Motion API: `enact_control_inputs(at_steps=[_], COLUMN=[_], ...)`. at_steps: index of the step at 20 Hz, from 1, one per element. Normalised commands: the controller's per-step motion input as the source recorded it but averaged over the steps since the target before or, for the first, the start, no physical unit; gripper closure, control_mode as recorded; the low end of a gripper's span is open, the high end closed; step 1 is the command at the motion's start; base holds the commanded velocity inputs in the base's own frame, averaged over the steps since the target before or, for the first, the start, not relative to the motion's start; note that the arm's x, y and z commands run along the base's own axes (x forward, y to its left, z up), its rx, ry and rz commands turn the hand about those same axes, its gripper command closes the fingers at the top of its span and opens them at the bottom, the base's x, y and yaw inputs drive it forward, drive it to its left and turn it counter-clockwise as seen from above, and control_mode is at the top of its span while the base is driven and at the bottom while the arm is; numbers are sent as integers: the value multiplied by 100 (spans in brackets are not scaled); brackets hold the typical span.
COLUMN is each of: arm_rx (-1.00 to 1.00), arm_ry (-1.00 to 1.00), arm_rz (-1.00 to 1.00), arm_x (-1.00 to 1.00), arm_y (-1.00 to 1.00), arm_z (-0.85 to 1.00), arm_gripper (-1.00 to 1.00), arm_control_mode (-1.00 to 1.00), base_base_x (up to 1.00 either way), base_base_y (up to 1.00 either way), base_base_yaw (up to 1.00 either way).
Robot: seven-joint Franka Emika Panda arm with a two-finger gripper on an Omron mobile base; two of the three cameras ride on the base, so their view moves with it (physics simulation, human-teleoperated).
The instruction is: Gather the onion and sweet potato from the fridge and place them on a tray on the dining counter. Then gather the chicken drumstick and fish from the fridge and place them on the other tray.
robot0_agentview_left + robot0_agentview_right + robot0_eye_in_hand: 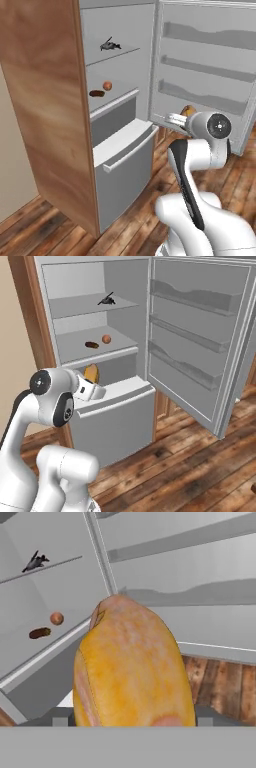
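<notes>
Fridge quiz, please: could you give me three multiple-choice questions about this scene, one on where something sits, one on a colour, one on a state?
1. Where does the onion lie?
A. On the top shelf
B. On the middle shelf, beside the sweet potato
C. In a door rack

2. What colour is the chicken drumstick at the robot's jaws?
A. Yellow-orange
B. Blue
C. Green

3. How does the fridge door stand?
A. Fully shut
B. Swung wide open
C. Open just a crack

Answers:
1. B: both base views show the round orange-brown ball next to the dark brown lump on the middle shelf.
2. A: the hand view shows it close up, yellow-orange with a pinkish end.
3. B: its inner racks face the cameras and the shelves inside are on show.
</notes>
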Motion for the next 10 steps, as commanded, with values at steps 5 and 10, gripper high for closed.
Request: enact_control_inputs(at_steps=[5,10], arm_rx=[0,0], arm_ry=[0,0], arm_rz=[0,0], arm_x=[0,0], arm_y=[0,0], arm_z=[0,0], arm_gripper=[100,100], arm_control_mode=[100,100], base_base_x=[-46,-48], base_base_y=[0,0], base_base_yaw=[-19,-15])
